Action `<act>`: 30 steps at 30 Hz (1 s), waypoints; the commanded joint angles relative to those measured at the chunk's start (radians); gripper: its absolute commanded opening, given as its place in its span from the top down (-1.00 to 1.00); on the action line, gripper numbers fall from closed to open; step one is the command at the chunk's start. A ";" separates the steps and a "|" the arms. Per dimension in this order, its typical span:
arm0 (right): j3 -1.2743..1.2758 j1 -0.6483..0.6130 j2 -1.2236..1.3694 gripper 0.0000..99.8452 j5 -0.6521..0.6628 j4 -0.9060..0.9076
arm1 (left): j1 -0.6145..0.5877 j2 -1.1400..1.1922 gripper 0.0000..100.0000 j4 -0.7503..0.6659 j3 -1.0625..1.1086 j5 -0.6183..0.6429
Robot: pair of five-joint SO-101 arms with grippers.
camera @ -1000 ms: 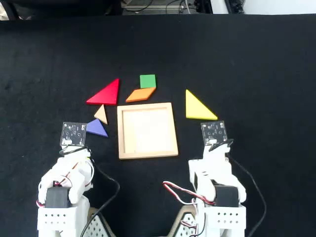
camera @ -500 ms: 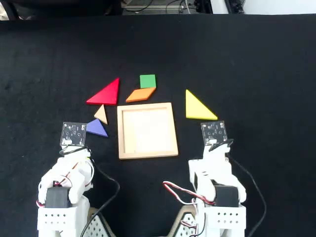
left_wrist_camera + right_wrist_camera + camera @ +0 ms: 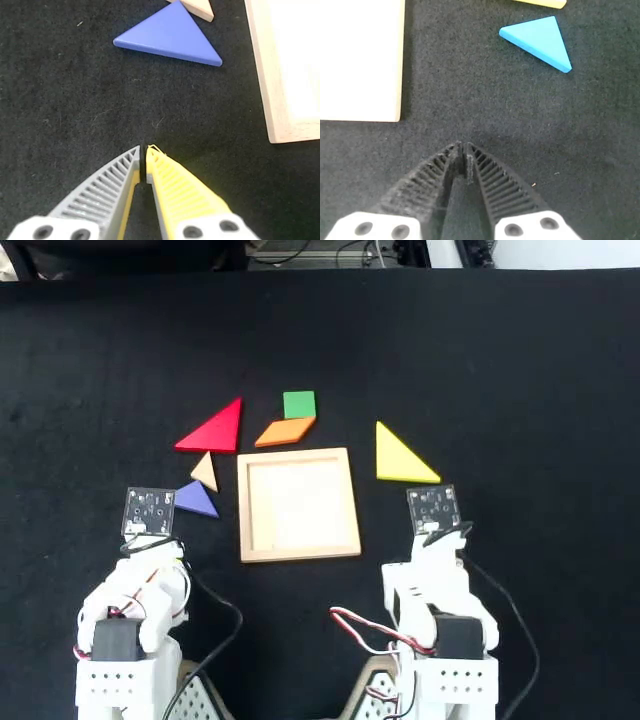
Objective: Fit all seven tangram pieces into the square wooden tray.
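I see my left fingers (image 3: 172, 187) pressed together above black tabletop (image 3: 60, 100). A blue triangle (image 3: 172, 36) lies flat ahead, apart from them, a tan triangle (image 3: 199, 7) just beside its tip. Corner of the wooden tray (image 3: 272, 90) nearby.

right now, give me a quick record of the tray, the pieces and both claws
tray: square wooden tray, nothing in it
pieces placed: none of seven
pieces on the table: red triangle, green square, orange parallelogram, yellow triangle, tan triangle, blue triangle, light blue triangle
left claw: shut, empty, near the blue triangle
right claw: shut, empty, near the light blue triangle
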 commanded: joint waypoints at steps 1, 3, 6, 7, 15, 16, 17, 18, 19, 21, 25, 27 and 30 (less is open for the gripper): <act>-0.001 -0.009 -0.067 0.98 -0.008 -0.003 | -0.018 -0.006 0.94 -0.002 0.019 -0.005; -0.001 -0.009 -0.067 0.98 -0.008 -0.003 | -0.018 -0.006 0.94 -0.002 0.019 -0.005; -0.001 -0.009 -0.067 0.98 -0.008 -0.003 | -0.018 -0.006 0.94 -0.002 0.019 -0.005; -0.001 -0.009 -0.067 0.98 -0.008 -0.003 | -0.018 -0.006 0.94 -0.002 0.019 -0.005; -0.001 -0.014 -0.067 0.98 -0.008 -0.003 | 0.079 -0.006 0.94 -0.002 0.019 -0.005; -0.001 -0.014 -0.067 0.98 -0.006 -0.003 | 0.096 -0.006 0.94 -0.002 0.019 -0.005; -0.001 -0.014 -0.067 0.98 -0.006 -0.003 | 0.113 -0.006 0.94 -0.002 0.019 -0.005; -0.001 -0.014 -0.067 0.98 -0.008 -0.003 | 0.127 -0.006 0.94 -0.002 0.019 -0.005; -0.001 -0.014 -0.067 0.98 -0.008 -0.003 | 0.137 -0.006 0.94 -0.002 0.019 -0.005; -0.001 -0.014 -0.067 0.98 -0.008 -0.003 | 0.160 -0.006 0.94 -0.002 0.019 -0.005; -0.001 -0.014 -0.067 0.98 -0.005 -0.003 | 0.232 -0.006 0.94 -0.018 0.018 -0.005; -0.016 -0.009 -0.070 0.98 0.000 -0.021 | 0.226 -0.006 0.94 -0.091 -0.027 -0.005; -0.154 0.029 -0.068 0.98 0.002 -0.126 | 0.084 -0.008 0.94 -0.147 -0.335 -0.003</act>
